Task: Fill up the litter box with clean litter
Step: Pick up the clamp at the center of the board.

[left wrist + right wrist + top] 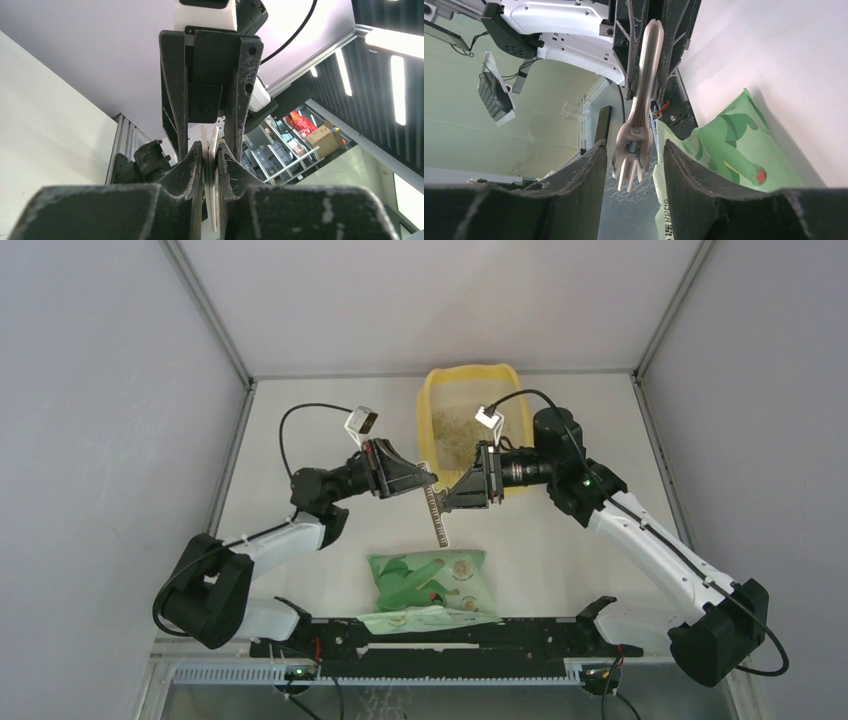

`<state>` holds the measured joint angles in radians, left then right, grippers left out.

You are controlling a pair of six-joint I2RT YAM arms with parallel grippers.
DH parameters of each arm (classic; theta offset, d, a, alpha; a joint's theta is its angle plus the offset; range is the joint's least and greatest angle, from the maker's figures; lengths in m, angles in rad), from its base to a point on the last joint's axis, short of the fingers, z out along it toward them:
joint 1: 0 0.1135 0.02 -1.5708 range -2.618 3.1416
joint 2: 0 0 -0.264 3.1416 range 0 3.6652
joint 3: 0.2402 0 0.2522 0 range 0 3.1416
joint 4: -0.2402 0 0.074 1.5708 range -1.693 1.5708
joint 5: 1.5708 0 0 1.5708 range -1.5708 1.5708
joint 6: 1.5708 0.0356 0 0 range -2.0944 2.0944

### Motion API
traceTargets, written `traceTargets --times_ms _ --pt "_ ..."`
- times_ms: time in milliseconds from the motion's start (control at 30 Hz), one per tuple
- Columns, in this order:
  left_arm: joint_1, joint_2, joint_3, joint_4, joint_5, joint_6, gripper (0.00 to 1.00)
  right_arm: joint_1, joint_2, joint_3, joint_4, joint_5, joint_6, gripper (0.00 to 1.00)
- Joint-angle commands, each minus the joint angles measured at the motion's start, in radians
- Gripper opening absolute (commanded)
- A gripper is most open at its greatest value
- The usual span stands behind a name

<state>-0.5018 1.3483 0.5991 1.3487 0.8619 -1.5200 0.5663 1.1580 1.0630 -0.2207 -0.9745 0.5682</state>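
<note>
The yellow litter box (428, 390) stands at the back middle of the table, with a speckled beige layer of clean litter (455, 425) inside. In front of it my two grippers meet in the air. My left gripper (424, 480) (211, 150) is shut on a long pale bag clip (437, 517) (213, 170) that hangs down and toward the bag. My right gripper (452, 498) (634, 150) is open. Its fingers (584, 175) stand on either side of the spring end of the clip (636, 135), with a gap on each side.
A light green printed bag (430, 580) (729, 145) lies flat near the front middle, below the clip. A black rail (440, 635) runs along the near edge between the arm bases. Grey walls close in the table on the left, right and back.
</note>
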Motion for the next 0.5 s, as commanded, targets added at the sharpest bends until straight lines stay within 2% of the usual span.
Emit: traceTargets --times_ms 0,167,467 --pt "-0.005 0.0 0.013 0.046 0.014 -0.004 0.15 -0.014 -0.008 0.007 0.056 -0.012 0.011 0.51" --pt "-0.006 0.006 0.015 0.046 0.01 -0.002 0.15 -0.017 -0.008 0.007 0.053 -0.016 0.012 0.46" --pt "-0.01 0.017 0.023 0.046 0.006 0.003 0.15 -0.011 0.0 0.007 0.06 -0.023 0.016 0.44"
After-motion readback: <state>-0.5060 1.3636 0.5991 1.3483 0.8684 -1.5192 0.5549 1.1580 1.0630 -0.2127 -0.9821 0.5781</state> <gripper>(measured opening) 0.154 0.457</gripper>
